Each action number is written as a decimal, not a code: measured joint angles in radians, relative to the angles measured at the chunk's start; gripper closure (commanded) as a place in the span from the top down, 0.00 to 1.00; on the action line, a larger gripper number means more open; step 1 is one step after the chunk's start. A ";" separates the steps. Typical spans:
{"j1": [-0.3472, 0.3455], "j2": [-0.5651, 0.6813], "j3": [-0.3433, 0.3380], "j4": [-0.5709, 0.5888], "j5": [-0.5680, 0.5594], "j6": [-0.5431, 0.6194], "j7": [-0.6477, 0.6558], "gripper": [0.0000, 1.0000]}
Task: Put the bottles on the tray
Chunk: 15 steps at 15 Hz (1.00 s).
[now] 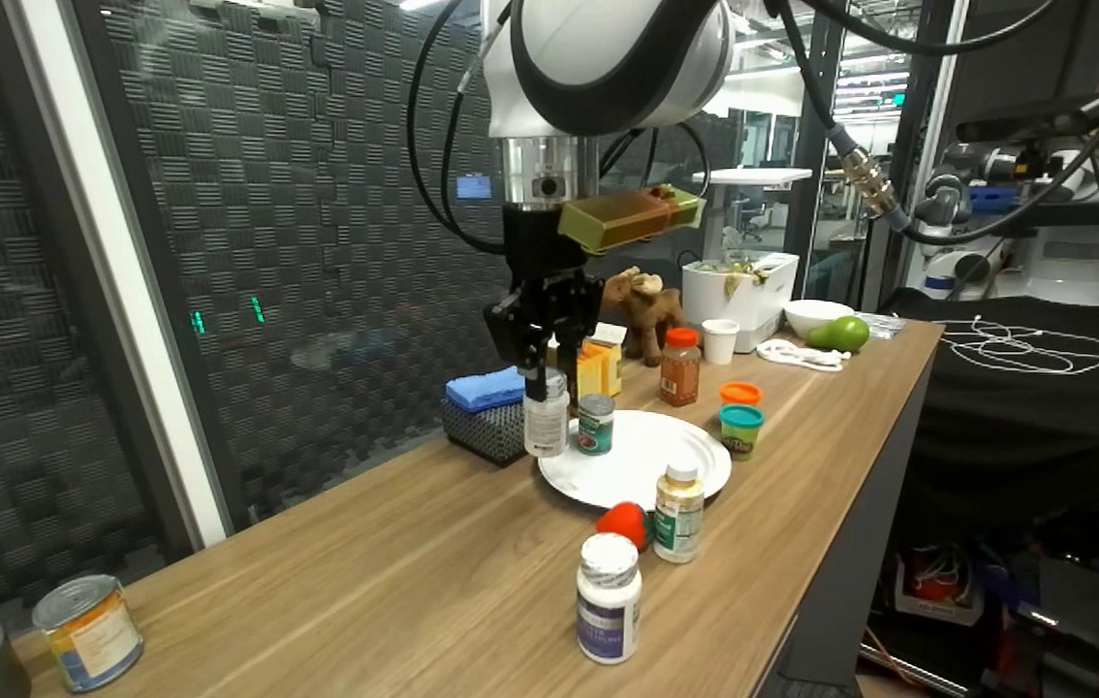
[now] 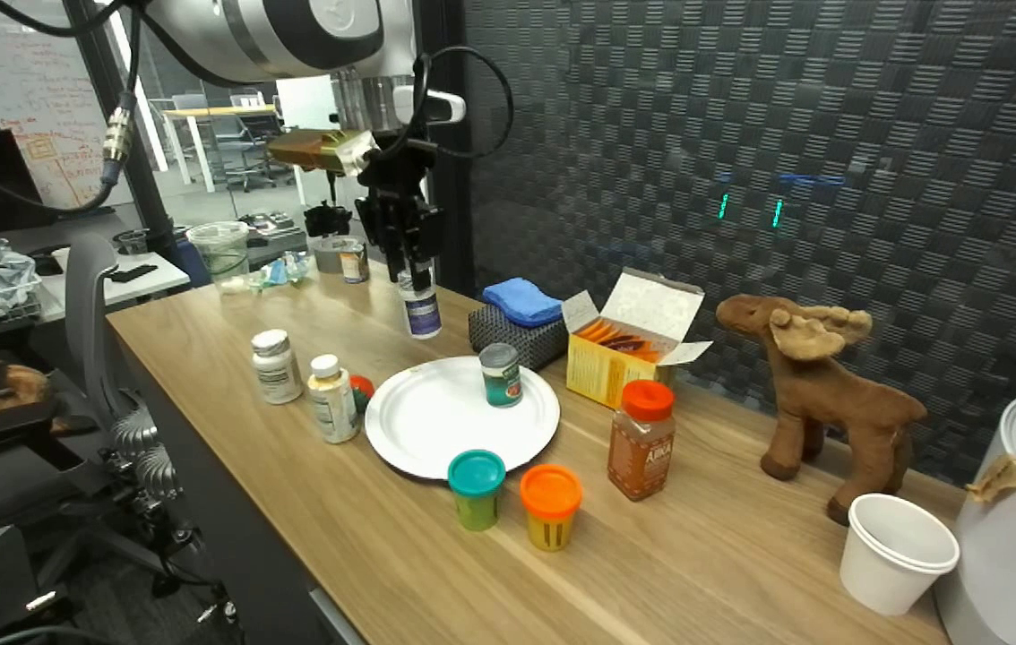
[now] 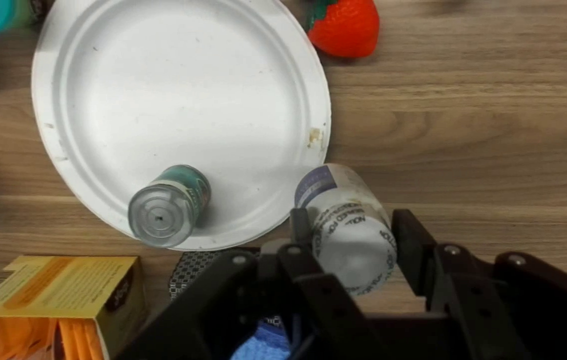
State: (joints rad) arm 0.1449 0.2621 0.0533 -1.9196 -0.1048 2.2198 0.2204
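My gripper (image 1: 555, 384) is shut on a white bottle with a purple label (image 1: 546, 428), gripped near its cap. The bottle also shows in an exterior view (image 2: 421, 310) and in the wrist view (image 3: 348, 220), slightly tilted. It hangs beside the rim of the white round tray (image 2: 418, 430). A small dark green can-shaped container (image 2: 501, 376) stands on the tray. A white bottle with a purple label (image 1: 608, 606) and a white-capped bottle with a green-and-gold label (image 1: 679, 514) stand on the table beside the tray. A red-capped jar (image 2: 642, 439) stands on its other side.
A toy strawberry (image 3: 346, 27) lies by the tray. Teal-lidded (image 2: 477, 488) and orange-lidded (image 2: 550, 506) tubs stand near its rim. A dark mesh box with a blue cloth (image 2: 521, 302) and an open yellow box (image 2: 611, 367) border it. A tin can (image 1: 89, 632) stands farther off.
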 measured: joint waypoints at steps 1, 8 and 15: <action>-0.004 0.002 -0.007 -0.002 -0.001 0.000 0.000 0.20; -0.027 0.033 -0.036 -0.002 -0.002 0.000 0.000 0.21; -0.042 0.079 -0.042 0.008 0.000 0.003 0.001 0.20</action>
State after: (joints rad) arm 0.1026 0.3408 0.0113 -1.9119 -0.1047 2.2224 0.2212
